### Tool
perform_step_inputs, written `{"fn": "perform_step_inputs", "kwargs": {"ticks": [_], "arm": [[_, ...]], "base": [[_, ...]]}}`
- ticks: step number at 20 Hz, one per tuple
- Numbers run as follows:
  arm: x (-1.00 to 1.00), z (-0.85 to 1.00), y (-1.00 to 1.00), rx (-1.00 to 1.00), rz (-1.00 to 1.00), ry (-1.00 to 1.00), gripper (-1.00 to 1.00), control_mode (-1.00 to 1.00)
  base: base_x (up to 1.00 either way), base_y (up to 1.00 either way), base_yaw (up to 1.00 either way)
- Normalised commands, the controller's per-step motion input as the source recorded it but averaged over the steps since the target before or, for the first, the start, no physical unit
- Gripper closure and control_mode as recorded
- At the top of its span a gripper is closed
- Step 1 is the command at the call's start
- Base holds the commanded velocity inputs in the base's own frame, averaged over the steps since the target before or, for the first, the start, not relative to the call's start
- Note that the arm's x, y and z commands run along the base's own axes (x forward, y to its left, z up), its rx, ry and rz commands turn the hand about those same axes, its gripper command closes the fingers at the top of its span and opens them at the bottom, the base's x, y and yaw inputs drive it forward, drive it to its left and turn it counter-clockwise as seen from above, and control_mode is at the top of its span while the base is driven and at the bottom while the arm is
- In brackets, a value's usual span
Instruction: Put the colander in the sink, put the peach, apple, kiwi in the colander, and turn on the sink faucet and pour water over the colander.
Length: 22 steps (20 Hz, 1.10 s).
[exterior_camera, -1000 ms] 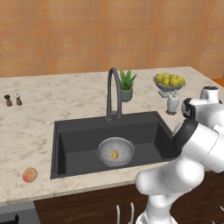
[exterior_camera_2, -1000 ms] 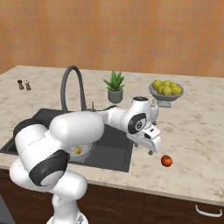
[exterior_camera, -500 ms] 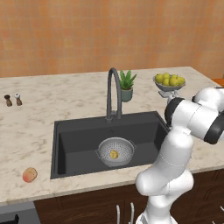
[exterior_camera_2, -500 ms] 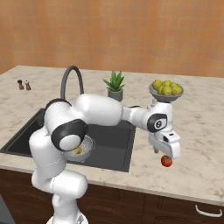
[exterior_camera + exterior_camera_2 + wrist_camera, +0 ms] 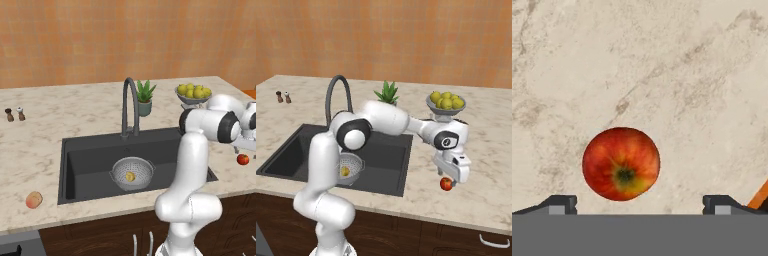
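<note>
On the counter right of the matte black rectangular sink (image 5: 75,165), the small bright red apple (image 5: 243,159) lies. From the right base, the two-finger gripper (image 5: 448,176) hangs just above it. Hand view: fingertips (image 5: 559,204) spread wide; round, smooth, firm, likely slippery, so grip across its middle.

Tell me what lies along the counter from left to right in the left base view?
Shakers → peach → colander holding the kiwi → fruit bowl → apple.
</note>
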Motion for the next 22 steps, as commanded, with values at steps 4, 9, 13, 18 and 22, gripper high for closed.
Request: {"fn": "perform_step_inputs", "kwargs": {"ticks": [4,9,13,18,22], "arm": [[0.23,-0.31,0.00,0.03,-0.02,0.17,-1.00,-1.00],[0.18,-0.31,0.00,0.00,-0.01,0.07,-1.00,-1.00],[-0.09,-0.16,0.00,0.01,-0.06,0.01,-1.00,-1.00],[-0.28,-0.01,0.01,0.00,-0.10,-0.01,-1.00,-1.00],[-0.12,-0.05,0.19,0.00,-0.11,-0.05,-1.00,-1.00]], "base": [[0.00,0.00,0.00],[0.00,0.00,0.00],[0.00,0.00,0.00],[0.00,0.00,0.00],[0.00,0.00,0.00]]}}
